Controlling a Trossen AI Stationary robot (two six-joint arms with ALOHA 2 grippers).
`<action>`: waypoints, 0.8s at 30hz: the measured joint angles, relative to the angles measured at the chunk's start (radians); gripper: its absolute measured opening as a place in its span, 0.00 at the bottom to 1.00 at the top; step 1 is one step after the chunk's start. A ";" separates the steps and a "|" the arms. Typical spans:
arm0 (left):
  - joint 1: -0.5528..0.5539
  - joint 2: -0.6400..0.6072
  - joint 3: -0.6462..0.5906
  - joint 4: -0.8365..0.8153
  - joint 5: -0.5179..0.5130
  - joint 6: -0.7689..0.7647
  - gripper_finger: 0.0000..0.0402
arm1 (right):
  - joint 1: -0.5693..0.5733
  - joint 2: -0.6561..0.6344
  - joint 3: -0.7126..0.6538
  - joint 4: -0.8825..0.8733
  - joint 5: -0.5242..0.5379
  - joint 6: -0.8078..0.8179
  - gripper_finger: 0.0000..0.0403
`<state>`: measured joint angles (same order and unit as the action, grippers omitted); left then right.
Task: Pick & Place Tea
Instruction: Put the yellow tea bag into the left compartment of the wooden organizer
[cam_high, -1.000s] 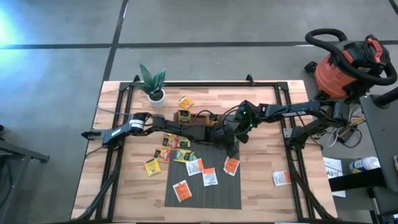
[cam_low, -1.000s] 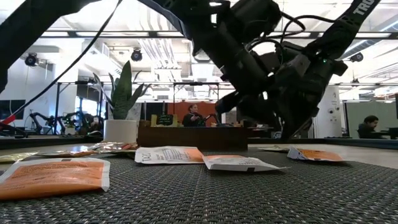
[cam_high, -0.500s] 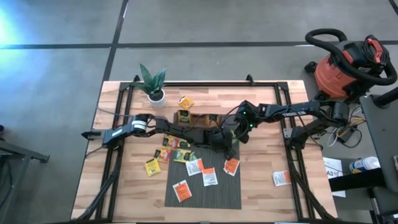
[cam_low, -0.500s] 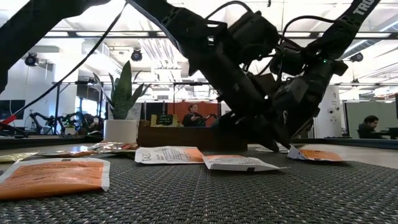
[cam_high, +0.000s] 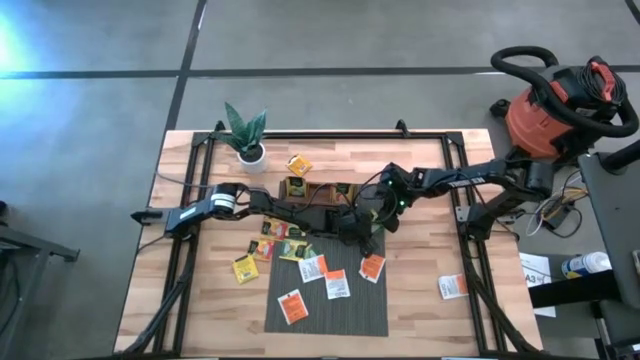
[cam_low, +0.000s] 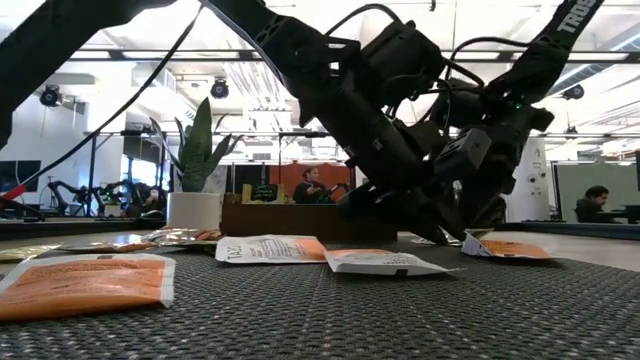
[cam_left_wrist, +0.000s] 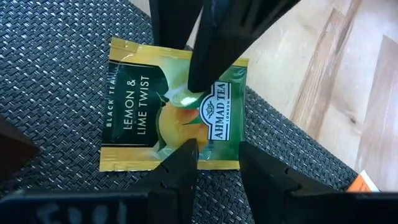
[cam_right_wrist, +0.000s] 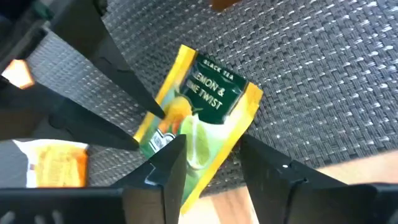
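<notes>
A yellow-green tea sachet (cam_left_wrist: 171, 109) lies flat on the grey mat (cam_high: 325, 318) near its far right corner; it also shows in the right wrist view (cam_right_wrist: 208, 106). My left gripper (cam_left_wrist: 219, 163) is open, its fingertips at one edge of the sachet. My right gripper (cam_right_wrist: 212, 162) is open and comes at the sachet from the opposite side, its fingers over it. In the high view both grippers (cam_high: 360, 232) meet there and hide the sachet. My right gripper has one fingertip (cam_left_wrist: 191, 87) on the sachet's printed face near its middle (cam_left_wrist: 180, 102), slanting down from above. The sachet lies flat on the mat. My left gripper's fingertips (cam_left_wrist: 186, 155) stand at the sachet's edge (cam_left_wrist: 214, 165); whether they touch it, I cannot tell.
Orange-and-white sachets (cam_high: 337, 285) lie on the mat, and one (cam_high: 453, 287) lies on the wood at the right. Yellow sachets (cam_high: 264, 248) lie left of the mat. A wooden tray (cam_high: 318, 192) and a potted plant (cam_high: 245, 135) stand at the far side.
My left gripper has come down toward the mat's far right corner, staying close to my right gripper.
</notes>
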<state>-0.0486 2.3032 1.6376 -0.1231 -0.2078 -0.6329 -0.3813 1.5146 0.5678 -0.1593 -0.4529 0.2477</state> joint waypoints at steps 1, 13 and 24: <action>0.000 0.000 0.000 -0.001 0.000 0.000 0.30 | -0.001 0.017 0.003 0.008 -0.017 0.013 0.35; 0.001 0.000 -0.002 -0.004 0.000 -0.001 0.30 | 0.002 -0.004 0.079 -0.004 -0.029 0.037 0.15; 0.001 -0.038 0.016 -0.026 -0.073 0.075 0.30 | 0.001 -0.035 0.133 -0.137 -0.026 -0.024 0.02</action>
<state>-0.0475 2.2647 1.6540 -0.1488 -0.2808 -0.5579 -0.3801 1.4796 0.7013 -0.2964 -0.4791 0.2241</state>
